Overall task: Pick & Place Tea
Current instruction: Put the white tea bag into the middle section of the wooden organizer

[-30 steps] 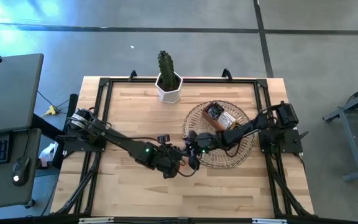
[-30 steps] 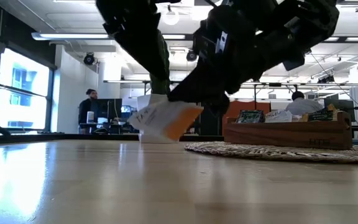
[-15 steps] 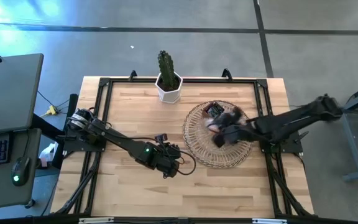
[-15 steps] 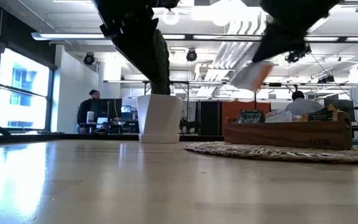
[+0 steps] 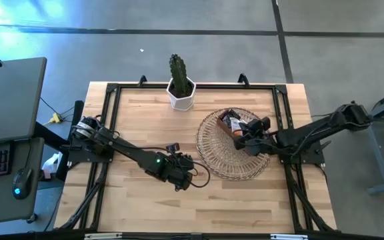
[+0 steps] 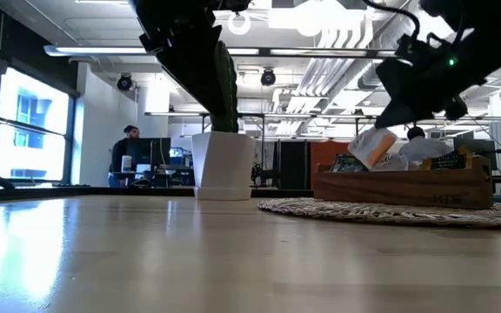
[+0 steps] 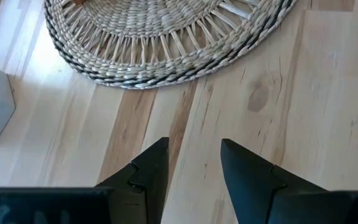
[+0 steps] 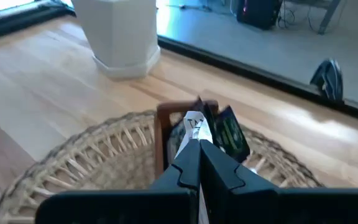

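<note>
Right gripper [image 6: 388,130]: hung over the brown wooden box [image 6: 403,184], its dark fingers pinched on a flat white-and-orange tea sachet [image 6: 372,148], tilted, just above the box's open top; apparently held there so it could be dropped in with the others.
Left gripper [image 7: 194,168]: waited low over the bare pale wooden surface [image 5: 139,113], just beside the edge of the round woven wicker tray [image 7: 166,50]; fingers parted with nothing between them, likely parked clear of the other arm's path.
Wooden box: sat on the wicker tray, towards its far side; it held several sachets standing on edge, a black one with a green label [image 8: 230,134] and white ones among them. Exact count could not be told.
Wicker tray: carried only the box, as far as could be seen.
White hexagonal pot with a green cactus [image 5: 180,83]: stood at the far edge of the surface, apart from the tray.
</note>
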You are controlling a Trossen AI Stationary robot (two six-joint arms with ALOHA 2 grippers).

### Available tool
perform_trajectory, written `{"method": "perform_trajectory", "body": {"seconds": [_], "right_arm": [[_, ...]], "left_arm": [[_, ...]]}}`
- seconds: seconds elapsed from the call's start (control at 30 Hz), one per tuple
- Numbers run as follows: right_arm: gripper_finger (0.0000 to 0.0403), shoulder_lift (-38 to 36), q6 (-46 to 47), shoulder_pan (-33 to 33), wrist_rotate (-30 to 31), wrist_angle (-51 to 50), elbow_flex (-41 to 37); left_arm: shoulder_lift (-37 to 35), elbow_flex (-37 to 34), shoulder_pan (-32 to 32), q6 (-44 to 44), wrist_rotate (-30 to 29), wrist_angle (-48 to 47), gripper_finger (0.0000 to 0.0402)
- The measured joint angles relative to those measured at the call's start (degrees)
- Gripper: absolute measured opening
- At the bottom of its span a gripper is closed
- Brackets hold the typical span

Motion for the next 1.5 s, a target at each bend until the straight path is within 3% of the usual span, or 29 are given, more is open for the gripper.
{"method": "perform_trajectory", "body": {"seconds": [0.2, 0.47, 0.87, 1.3, 1.5], "right_arm": [[0.0, 0.0, -0.2, -1.6, -1.9, 0.1, -2.0], [0.0, 0.0, -2.8, -1.8, 1.8, -0.2, -2.0], [0.0003, 0.1, -6.4, -1.8, -1.8, -1.9, -2.3], [0.0107, -0.2, -10.7, -1.7, -4.9, -2.0, -2.0], [0.0119, -1.5, -19.6, -1.7, -9.0, -4.0, 3.0]], "left_arm": [[0.0, 0.0, 0.0, 0.0, 0.0, 0.0, 0.0143], [0.0, 0.0, 0.0, 0.0, -1.2, 0.0, 0.0143], [0.0, 0.0, 0.0, 0.0, -1.1, 0.0, 0.0143], [0.0, 0.0, 0.0, 0.0, -0.8, 0.0, 0.0143], [0.0, 0.0, 0.0, 0.0, -0.8, 0.0, 0.0143]]}}
